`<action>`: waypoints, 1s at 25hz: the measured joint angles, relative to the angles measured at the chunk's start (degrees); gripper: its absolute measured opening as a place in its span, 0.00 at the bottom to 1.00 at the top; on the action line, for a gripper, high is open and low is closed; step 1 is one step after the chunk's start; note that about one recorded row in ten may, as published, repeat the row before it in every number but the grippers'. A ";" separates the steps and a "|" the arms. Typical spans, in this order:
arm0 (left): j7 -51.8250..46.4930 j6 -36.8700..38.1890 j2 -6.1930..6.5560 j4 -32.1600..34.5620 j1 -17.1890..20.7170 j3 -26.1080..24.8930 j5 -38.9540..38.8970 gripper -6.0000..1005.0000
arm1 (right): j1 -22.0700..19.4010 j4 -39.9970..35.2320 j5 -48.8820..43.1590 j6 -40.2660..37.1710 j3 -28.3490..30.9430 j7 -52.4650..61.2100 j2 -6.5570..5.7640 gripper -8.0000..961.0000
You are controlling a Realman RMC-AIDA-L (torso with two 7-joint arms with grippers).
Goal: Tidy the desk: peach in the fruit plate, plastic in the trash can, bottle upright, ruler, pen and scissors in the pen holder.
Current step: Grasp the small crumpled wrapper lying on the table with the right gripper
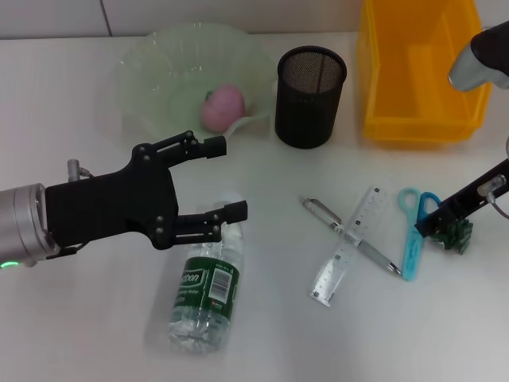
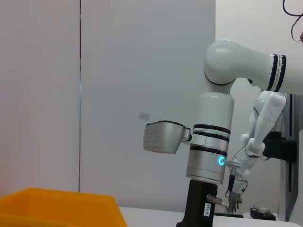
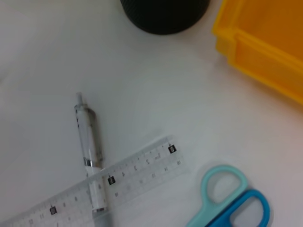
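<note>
Peach [image 1: 223,107], pink and round, already sits in the pale green fruit plate [image 1: 151,60]; green plastic shows by the scissors. Clear plastic bottle [image 1: 207,290] lies flat beneath the wide-open left gripper [image 1: 224,179]. Transparent ruler [image 1: 350,243], clear pen [image 1: 350,235] and blue scissors [image 1: 413,231] lie outside the black mesh holder [image 1: 310,95]; I cannot tell the right gripper's state.
</note>
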 joint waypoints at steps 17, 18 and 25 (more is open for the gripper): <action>-0.39 0.05 0.09 0.00 0.01 0.00 -0.42 0.86 | -0.73 -2.17 -0.04 -2.79 1.26 1.43 -0.20 0.58; -0.39 0.05 0.09 0.00 0.01 0.00 -0.42 0.86 | -0.82 -2.56 -0.04 -3.06 1.35 1.45 -0.20 0.59; -0.53 0.04 0.09 0.00 -0.03 0.00 -0.45 0.86 | -1.77 -4.04 -0.04 -3.65 1.40 1.68 -0.13 0.63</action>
